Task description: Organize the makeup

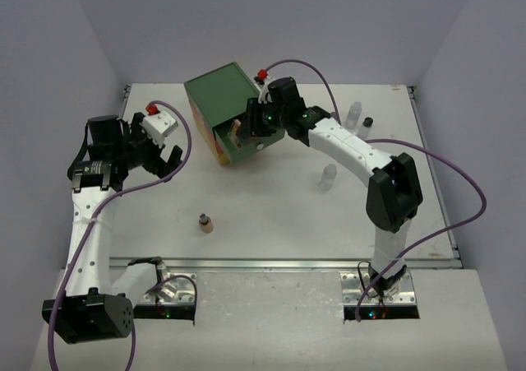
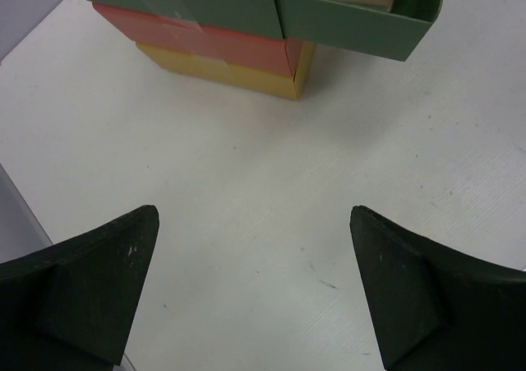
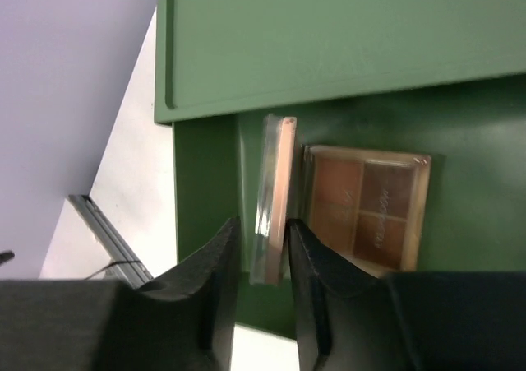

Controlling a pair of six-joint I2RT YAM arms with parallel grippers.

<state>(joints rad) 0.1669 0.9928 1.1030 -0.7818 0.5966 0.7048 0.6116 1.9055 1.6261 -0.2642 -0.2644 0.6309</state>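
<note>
left claw (image 1: 164, 159): wide open, nothing in it, hanging over bare table (image 1: 271, 215) left of the box (image 1: 226, 112). Just parked, by the look of it.
tan bottle (image 1: 205, 223): standing alone near the front edge, well apart from both claws. Not yet sorted.
box: green top drawer (image 3: 460, 215) pulled out; orange and yellow drawers below shut, going by the left wrist view.
right claw (image 3: 263, 260): down in the open drawer, jaws only slightly apart around a pink palette (image 3: 275, 194) standing on edge. Gripping or just let go? Just let go.
brown palette (image 3: 366, 206): lying flat in the same drawer, just beside the pink one.
clear bottles (image 1: 329, 176): one right of the box, more near the far right edge, one dark-capped.
step: dropping the pink palette in the drawer, probably.
next: lift straight out without knocking the palette over.
hidden: drawer inside blocked by the arm from above; far bottles too small to count.
</note>
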